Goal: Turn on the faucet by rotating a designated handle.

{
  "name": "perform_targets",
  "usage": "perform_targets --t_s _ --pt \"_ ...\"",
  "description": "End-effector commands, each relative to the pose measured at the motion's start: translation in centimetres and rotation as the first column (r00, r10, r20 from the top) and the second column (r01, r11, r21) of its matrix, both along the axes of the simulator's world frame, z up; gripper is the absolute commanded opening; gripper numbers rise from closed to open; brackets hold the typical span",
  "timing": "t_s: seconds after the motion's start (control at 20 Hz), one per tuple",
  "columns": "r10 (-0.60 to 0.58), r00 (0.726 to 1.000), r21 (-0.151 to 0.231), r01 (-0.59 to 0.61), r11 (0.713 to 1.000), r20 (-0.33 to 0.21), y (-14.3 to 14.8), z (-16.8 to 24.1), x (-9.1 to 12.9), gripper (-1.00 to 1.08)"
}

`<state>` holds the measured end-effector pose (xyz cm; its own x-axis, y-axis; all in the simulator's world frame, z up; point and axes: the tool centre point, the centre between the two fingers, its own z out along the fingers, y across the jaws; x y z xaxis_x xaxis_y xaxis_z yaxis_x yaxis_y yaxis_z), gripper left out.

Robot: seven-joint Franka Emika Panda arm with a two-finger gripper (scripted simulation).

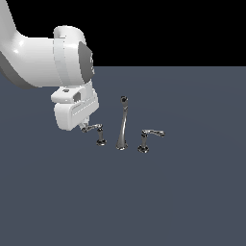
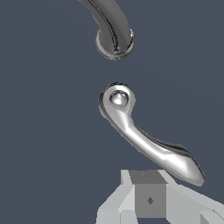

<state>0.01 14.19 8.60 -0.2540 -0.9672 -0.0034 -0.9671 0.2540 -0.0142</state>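
We see the arm filling the upper left of frame. Faucet mid-frame on the counter. Claw at the handle lever tip, left of spout; can't tell its spread.

The gripper hangs low over the dark floor, its tip at the free end of the nearest handle; in the wrist view one finger sits just beside that lever end, perhaps touching. Just past the handle's post rises the tall spout, blocking a straight sweep onward. Beyond the spout stands the second handle. Behind the gripper and out to either side of the row, the floor lies open.
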Motion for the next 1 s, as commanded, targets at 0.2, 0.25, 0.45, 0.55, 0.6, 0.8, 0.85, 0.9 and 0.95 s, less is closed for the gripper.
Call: perform_targets --t_s 0.2,0.25,0.45,0.55,0.6,0.8,0.85,0.9,0.95 --pt "0.0 1.0 0.0 0.0 1.0 -0.014 -0.1 0.0 -2.6 -1.0" --pt "0.0 1.0 0.0 0.0 1.0 -0.014 -0.1 0.0 -2.6 -1.0" --pt "0.007 1.0 0.001 -0.007 1.0 -0.012 -0.4 0.0 -3.0 -1.0" --pt "0.006 1.0 0.001 -0.006 1.0 -0.013 -1.1 0.0 -3.5 -1.0" --pt "0.005 1.0 0.001 -0.005 1.0 -0.013 -1.4 0.0 -3.8 -1.0" --pt "0.003 1.0 0.001 -0.003 1.0 -0.014 -2.7 0.0 -4.8 -1.0" --pt "0.002 1.0 0.001 -0.002 1.0 -0.014 -3.0 0.0 -5.1 -1.0" --pt "0.001 1.0 0.001 -0.001 1.0 -0.014 -3.3 0.0 -5.3 -1.0" --pt "0.001 1.0 0.0 -0.001 1.0 -0.014 -3.6 0.0 -5.6 -1.0"
